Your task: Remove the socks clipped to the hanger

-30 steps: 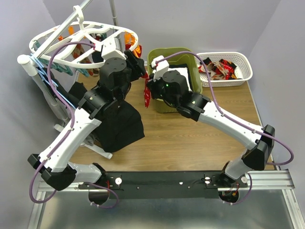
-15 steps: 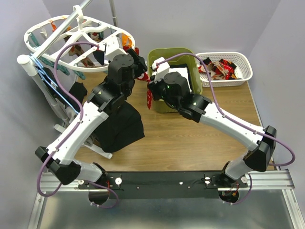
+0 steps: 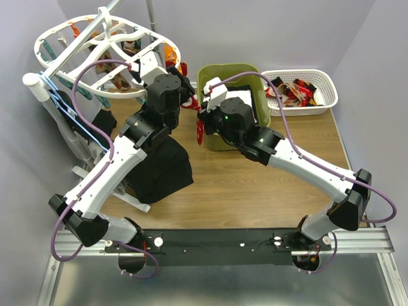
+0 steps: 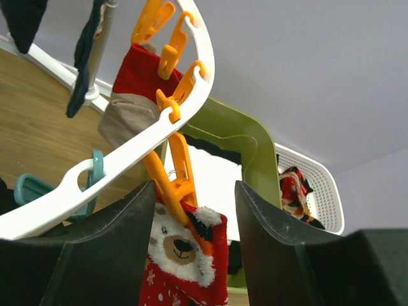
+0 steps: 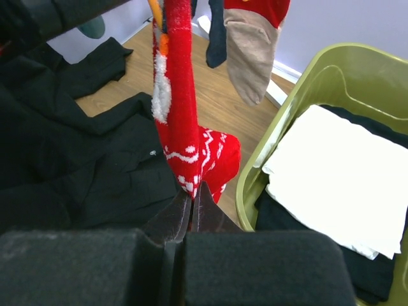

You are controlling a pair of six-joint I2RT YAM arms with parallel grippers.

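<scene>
Compared with a second ago, the hanger (image 3: pixel 95 51) is showing a fuller oval to the top camera, and the left wrist is sitting further right, closer to the hanger's right rim; the right arm is sitting about where it was. The left claw (image 4: pixel 194 210) is standing wide, its fingers either side of an orange clip (image 4: pixel 175 175) without touching it. That clip is gripping the cuff of a red sock (image 5: pixel 191 146) with a bear face. The sock is hanging with its long axis upright, cuff up and foot pointing down, above the surface (image 3: pixel 255 185) just left of the green bin (image 3: pixel 233 69). The right claw (image 5: pixel 192 201) is pinching the sock's lower end. A beige-toed sock (image 5: pixel 248 57) is dangling just beyond.
</scene>
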